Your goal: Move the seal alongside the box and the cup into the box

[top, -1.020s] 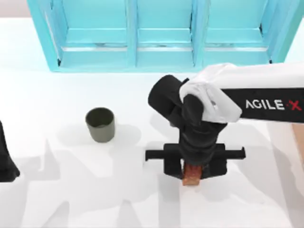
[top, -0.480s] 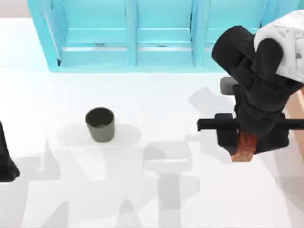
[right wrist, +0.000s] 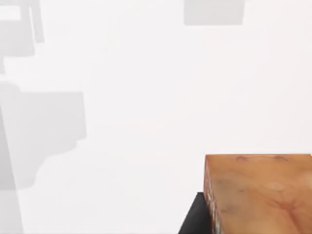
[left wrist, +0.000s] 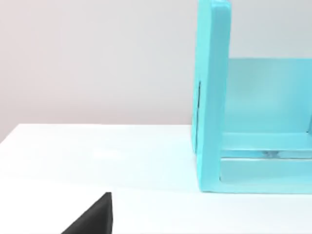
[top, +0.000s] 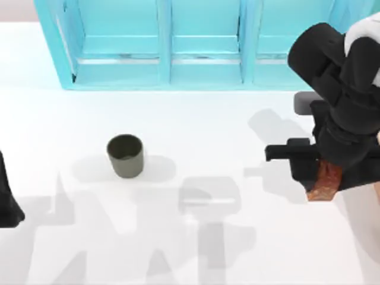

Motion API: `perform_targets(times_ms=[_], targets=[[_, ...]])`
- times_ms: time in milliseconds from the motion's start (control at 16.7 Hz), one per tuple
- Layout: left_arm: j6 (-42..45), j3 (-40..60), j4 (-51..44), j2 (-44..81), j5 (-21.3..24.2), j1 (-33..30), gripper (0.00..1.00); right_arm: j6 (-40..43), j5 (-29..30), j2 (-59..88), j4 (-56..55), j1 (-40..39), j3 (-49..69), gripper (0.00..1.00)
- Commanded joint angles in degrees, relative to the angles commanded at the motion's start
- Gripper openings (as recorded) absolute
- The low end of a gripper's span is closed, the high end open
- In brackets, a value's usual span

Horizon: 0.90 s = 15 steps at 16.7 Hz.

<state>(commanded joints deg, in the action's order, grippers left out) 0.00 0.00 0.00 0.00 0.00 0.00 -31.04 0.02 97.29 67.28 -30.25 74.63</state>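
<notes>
Right pincer (top: 323, 178) carries the seal (top: 323, 183) above the counter's right side

The right pincer is closed on the reddish-brown seal, whose lower end hangs below the fingers, clear of the white counter (top: 196, 130); its glossy face also shows in the right wrist view (right wrist: 261, 192). The olive-grey cup (top: 125, 155) stands upright left of centre, well apart from the seal. The turquoise cabinet (top: 196, 41) runs along the back. The left arm (top: 7, 199) sits parked at the left edge; I cannot tell how its pincer stands

Nothing readable anywhere, no text, labels, brands or numbers on the cup (top: 125, 155), the seal (top: 324, 184), the turquoise cabinet (top: 178, 41) or the desk (top: 190, 249).
</notes>
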Motion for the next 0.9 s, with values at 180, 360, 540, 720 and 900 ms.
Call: perform_targets(times_ms=[180, 360, 540, 720, 900], targets=[[0.0, 0.0, 0.0, 0.0, 0.0, 0.0, 1.0, 1.7, 0.0, -5.3, 1.8, 1.8, -3.1, 0.0], [0.0, 0.0, 0.0, 0.0, 0.0, 0.0, 1.0, 3.8, 0.0, -10.7, 4.0, 3.6, -6.5, 0.0], [0.0, 0.0, 0.0, 0.0, 0.0, 0.0, 1.0, 4.2, 0.0, -11.6, 4.4, 4.0, -7.2, 0.0], [0.0, 0.0, 0.0, 0.0, 0.0, 0.0, 1.0, 4.1, 0.0, -11.3, 4.1, 3.7, -7.2, 0.0], [0.0, 0.0, 0.0, 0.0, 0.0, 0.0, 1.0, 3.9, 0.0, -10.6, 0.1, 3.8, -10.5, 0.0]])
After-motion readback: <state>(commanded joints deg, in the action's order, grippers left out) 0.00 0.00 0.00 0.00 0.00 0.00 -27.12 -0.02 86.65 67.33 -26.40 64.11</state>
